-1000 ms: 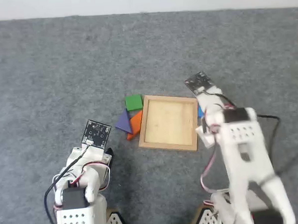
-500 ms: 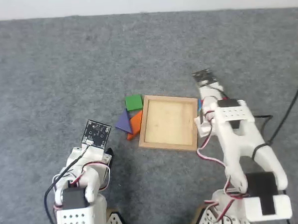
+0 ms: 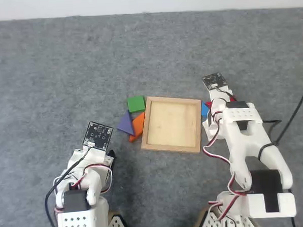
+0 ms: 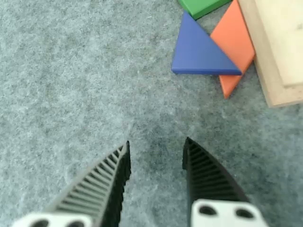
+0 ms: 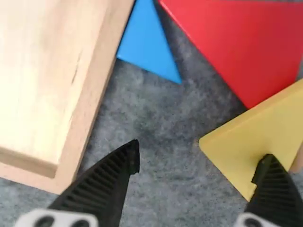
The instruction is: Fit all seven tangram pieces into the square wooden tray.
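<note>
The square wooden tray (image 3: 172,123) lies mid-table with nothing in it. Against its left side lie a green square (image 3: 136,103), a purple-blue triangle (image 3: 125,123) and an orange piece (image 3: 138,125). My left gripper (image 4: 156,143) is open over bare carpet, short of the purple-blue triangle (image 4: 201,54) and the orange piece (image 4: 234,45). My right gripper (image 5: 200,153) is open beside the tray's right wall (image 5: 90,109). A light blue triangle (image 5: 147,42) and a red triangle (image 5: 236,42) lie just beyond it. One fingertip (image 5: 270,172) overlaps a yellow piece (image 5: 255,135).
Grey carpet covers the table on all sides. The left arm's base (image 3: 77,209) and the right arm's base (image 3: 257,199) stand at the near edge. The right arm's body hides most of the pieces right of the tray in the high view.
The right arm has swung to the right and come down beside the tray's right edge. The left arm and the pieces have not moved.
</note>
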